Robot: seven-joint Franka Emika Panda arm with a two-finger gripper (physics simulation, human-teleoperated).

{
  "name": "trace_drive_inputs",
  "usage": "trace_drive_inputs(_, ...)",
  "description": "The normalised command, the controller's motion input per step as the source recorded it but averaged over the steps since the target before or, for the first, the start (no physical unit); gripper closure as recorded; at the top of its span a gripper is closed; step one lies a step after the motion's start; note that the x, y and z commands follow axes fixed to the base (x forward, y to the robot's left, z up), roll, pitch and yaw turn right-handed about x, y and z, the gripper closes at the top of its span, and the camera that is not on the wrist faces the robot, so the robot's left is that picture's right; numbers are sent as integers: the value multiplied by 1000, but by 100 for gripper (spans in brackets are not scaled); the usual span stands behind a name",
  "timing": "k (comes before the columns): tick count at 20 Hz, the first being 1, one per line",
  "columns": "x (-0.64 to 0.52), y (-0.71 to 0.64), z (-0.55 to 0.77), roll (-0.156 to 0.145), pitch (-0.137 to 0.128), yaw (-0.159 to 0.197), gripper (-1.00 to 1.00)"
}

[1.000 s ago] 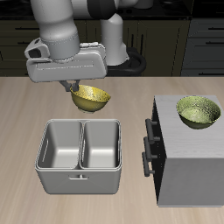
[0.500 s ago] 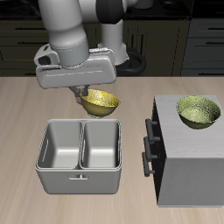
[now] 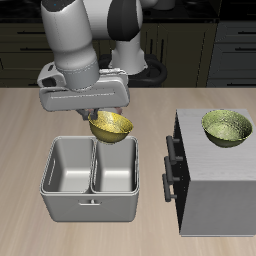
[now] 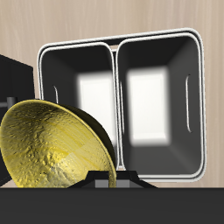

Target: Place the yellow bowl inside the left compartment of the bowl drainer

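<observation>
Bowl drainer (image 3: 90, 180) nearest, 2 wells bare; gray box (image 3: 215, 185) at its 3 o'clock, greener bowl (image 3: 227, 128) on top; gripper (image 3: 95, 112) clamped on the yellow bowl (image 3: 111, 126), held tilted above the drainer's back rim at 12 o'clock.

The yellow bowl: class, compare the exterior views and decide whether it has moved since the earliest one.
Yes. The yellow bowl, carried in the gripper, has come down and forward toward the bowl drainer; it now hangs just over the drainer's back rim.
</observation>
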Motion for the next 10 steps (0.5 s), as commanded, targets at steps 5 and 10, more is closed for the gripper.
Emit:
trace_drive_inputs(5,15,-14,-188,-1,34,9,100)
trace_drive_inputs(10,22,40,-162,37,41,27,-100)
